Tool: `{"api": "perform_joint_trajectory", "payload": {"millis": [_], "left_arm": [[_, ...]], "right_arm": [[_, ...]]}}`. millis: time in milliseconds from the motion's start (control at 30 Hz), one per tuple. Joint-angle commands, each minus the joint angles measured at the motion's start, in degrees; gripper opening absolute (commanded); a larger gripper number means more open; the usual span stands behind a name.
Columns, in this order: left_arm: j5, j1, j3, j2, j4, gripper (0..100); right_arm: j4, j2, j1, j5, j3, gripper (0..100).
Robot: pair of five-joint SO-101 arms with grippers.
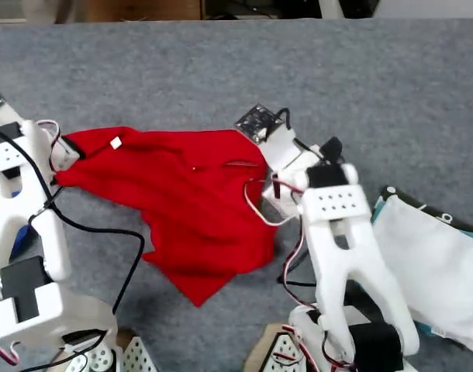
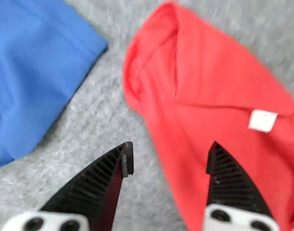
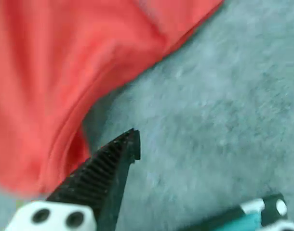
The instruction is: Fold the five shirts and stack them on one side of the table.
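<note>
Left end effector (image 2: pixel 170 161): released, jaws part open, nothing between them. Poised at the far-left corner of the red shirt (image 1: pixel 190 201), one finger (image 2: pixel 224 173) over red cloth, the other over bare grey surface (image 1: pixel 376 77).

Right end effector (image 1: pixel 274 186): released, the one visible finger (image 3: pixel 119 156) bare along its toothed face, nothing clamped against it. Placed at the right edge of the red shirt, fingertip over grey surface just beside the cloth.

Around, left side: blue shirt (image 2: pixel 31 72), smooth, hemmed edge showing, near the red shirt's left corner and parted from it by a strip of surface. Largely hidden under the left arm in the high view. Black cable (image 1: pixel 105 231) from the left arm, looping over the surface just beside the red shirt's near-left edge.

Around, right side: white shirt (image 1: pixel 438 271), folded, at the right edge of the surface, resting on teal and black layers (image 1: pixel 388 203). Nature of those layers not determinable.

In the way: right arm (image 1: pixel 345 232), white upper link covering the red shirt's right edge in the high view and standing between red shirt and white shirt.

Red shirt: middle of the surface, unfolded and rumpled. Broad along its far edge, from the left end effector across to the right one, tapering to a point on the near side. Bright red with shallow creases across the body. Small white tag (image 2: pixel 262 120) by the neck opening close to the left corner, cloth edge rolled over there.
</note>
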Motion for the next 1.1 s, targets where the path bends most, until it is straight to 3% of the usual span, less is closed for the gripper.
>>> {"api": "perform_joint_trajectory", "payload": {"millis": [0,200,433,633,1067], "left_arm": [[2.7,-0.6,-5.2,0.0,-1.8,25],[9.5,0.2,-5.2,0.0,-3.6,25],[11.4,2.4,-5.4,0.1,-4.0,25],[17.8,5.3,-1.8,2.3,-12.8,25],[18.3,4.0,-9.4,16.6,-12.9,25]], "right_arm": [[-19.1,-2.1,1.1,-5.4,7.8,54.1],[-31.4,-2.1,0.6,-8.6,15.8,54.1],[-31.5,-2.1,0.2,-8.3,15.8,54.1],[-31.5,-2.1,0.2,-8.2,15.8,54.1],[-31.5,-2.0,0.1,-8.2,15.8,54.1]]}}
